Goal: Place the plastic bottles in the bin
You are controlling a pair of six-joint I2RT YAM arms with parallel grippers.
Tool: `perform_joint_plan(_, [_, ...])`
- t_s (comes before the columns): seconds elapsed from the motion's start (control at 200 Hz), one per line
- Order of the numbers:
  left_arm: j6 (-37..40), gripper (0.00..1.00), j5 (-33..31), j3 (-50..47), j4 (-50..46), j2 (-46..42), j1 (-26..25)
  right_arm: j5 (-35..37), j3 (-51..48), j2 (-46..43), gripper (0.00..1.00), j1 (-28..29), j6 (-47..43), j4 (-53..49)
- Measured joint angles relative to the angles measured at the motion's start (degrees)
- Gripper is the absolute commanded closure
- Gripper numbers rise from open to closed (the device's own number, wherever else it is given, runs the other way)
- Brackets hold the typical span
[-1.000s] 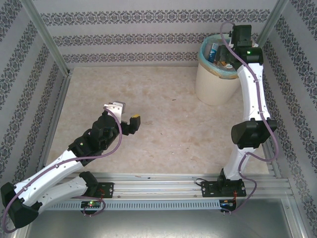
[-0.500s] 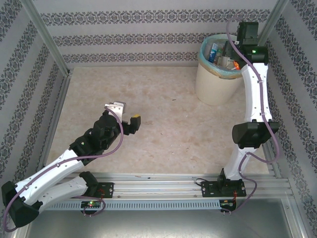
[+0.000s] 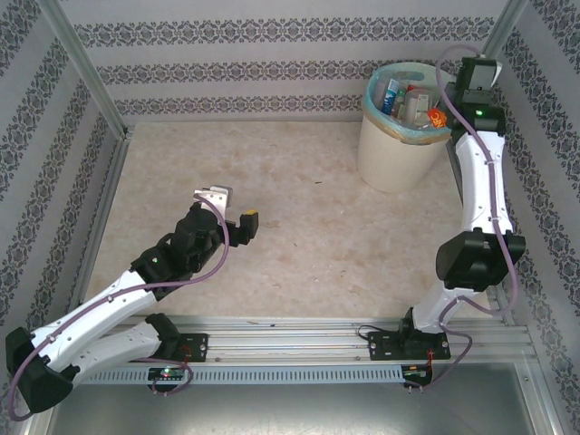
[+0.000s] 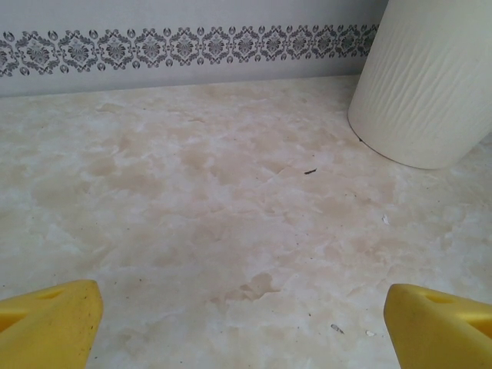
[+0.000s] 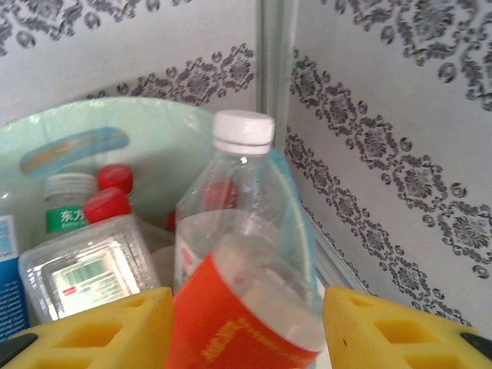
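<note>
The cream bin (image 3: 394, 156) with its blue-green liner stands at the back right and holds several plastic bottles (image 3: 403, 98). A clear bottle with an orange label, in front of another with a white cap, leans at the bin's right rim (image 3: 436, 117). My right gripper (image 5: 246, 319) hangs just behind this bottle and is open: its left yellow finger is against the label, and there is a gap at the right finger (image 5: 384, 330). Red-capped bottles (image 5: 96, 254) lie deeper in the liner (image 5: 154, 142). My left gripper (image 3: 231, 207) rests open and empty over the table's middle left (image 4: 242, 323).
The patterned back wall and a metal corner post (image 5: 275, 69) stand close behind the bin. The bin's ribbed wall (image 4: 430, 84) rises ahead and to the right of the left gripper, across bare marbled tabletop (image 4: 231, 200).
The right arm has swung right from above the bin's mouth to its right rim. Its jaws have narrowed a little. The left arm has hardly moved.
</note>
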Motion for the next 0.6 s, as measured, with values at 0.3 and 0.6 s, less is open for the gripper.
perform_joint_plan(0.3, [0.3,0.04,0.0,0.0,0.0,2.6,0.0,-4.6,-3.4,0.0,0.61,-1.9,1.8,5.1])
perform_joint_plan(0.6, [0.2,0.05,0.0,0.0,0.2,2.6,0.0,-7.0,-8.0,0.2,0.67,-1.3,1.0,10.2])
